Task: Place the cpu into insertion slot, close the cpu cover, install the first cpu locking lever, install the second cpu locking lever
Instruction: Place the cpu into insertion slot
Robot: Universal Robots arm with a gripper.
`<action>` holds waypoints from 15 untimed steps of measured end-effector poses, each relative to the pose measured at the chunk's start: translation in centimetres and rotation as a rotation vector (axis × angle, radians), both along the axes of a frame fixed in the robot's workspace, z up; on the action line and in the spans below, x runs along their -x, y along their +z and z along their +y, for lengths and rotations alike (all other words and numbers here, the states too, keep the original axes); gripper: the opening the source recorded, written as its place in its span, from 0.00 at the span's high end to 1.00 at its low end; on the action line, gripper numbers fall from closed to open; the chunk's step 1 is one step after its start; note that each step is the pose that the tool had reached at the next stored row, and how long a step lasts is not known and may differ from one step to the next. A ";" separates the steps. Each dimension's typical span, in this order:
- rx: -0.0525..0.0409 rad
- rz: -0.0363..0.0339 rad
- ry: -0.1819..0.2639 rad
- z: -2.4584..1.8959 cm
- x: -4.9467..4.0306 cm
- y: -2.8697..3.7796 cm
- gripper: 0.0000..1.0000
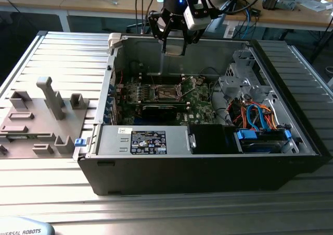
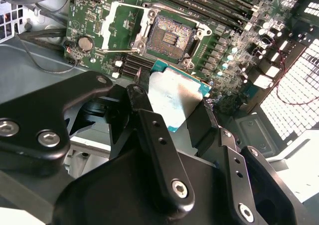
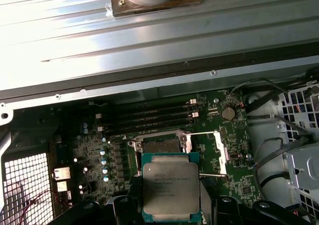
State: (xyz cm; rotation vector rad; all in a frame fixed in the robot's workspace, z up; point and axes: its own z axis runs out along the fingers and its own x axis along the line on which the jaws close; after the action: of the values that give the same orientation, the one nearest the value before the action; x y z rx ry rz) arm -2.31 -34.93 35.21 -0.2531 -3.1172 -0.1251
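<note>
1. Currently the gripper (image 1: 174, 46) hangs over the open computer case (image 1: 208, 172), up near its far wall and above the green board (image 1: 200, 102).
2. Its black fingers (image 2: 149, 130) are pressed against opposite edges of the cpu (image 3: 171, 190), pinching it flat with the silver-grey top facing the first wrist view.
3. Held this way, the cpu is clear of the board; in both wrist views it sits just beside the insertion slot (image 3: 159, 145), not in it.
4. That slot lies bare, its dark field of contacts exposed in the second wrist view.
5. Next to the slot the cpu cover (image 3: 220, 152) is swung open, its thin silvery frame lying away from the slot with board showing through its window.
6. Long memory slots (image 3: 144, 117) run along the slot's other side, and a coin battery (image 3: 228, 113) sits past the cover.
7. Toward the exterior view's right, blue and orange cables (image 1: 257, 115) crowd the case; a power supply (image 1: 143, 140) fills the near side.
8. A grey fixture (image 1: 36, 115) rests on the ribbed table (image 1: 67, 52) at the exterior view's left.
</note>
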 end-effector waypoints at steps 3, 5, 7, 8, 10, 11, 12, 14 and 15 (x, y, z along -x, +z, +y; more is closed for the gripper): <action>0.0000 0.0000 -0.002 0.00 0.00 0.00 0.46; 0.0000 0.0000 -0.003 0.00 0.00 0.00 0.46; 0.0000 0.0000 -0.004 0.00 0.00 0.00 0.46; 0.0001 0.0000 -0.005 0.00 0.00 0.00 0.46; 0.0000 0.0000 -0.006 0.00 0.00 0.00 0.46; 0.0000 0.0001 -0.006 0.00 0.00 0.00 0.46; 0.0001 0.0000 -0.007 0.00 0.00 0.00 0.46; 0.0000 0.0000 -0.008 0.00 0.00 0.00 0.46; 0.0001 0.0000 -0.008 0.00 0.00 0.00 0.46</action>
State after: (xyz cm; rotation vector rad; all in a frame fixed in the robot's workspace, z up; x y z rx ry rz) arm -2.31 -34.93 35.21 -0.2658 -3.1164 -0.1251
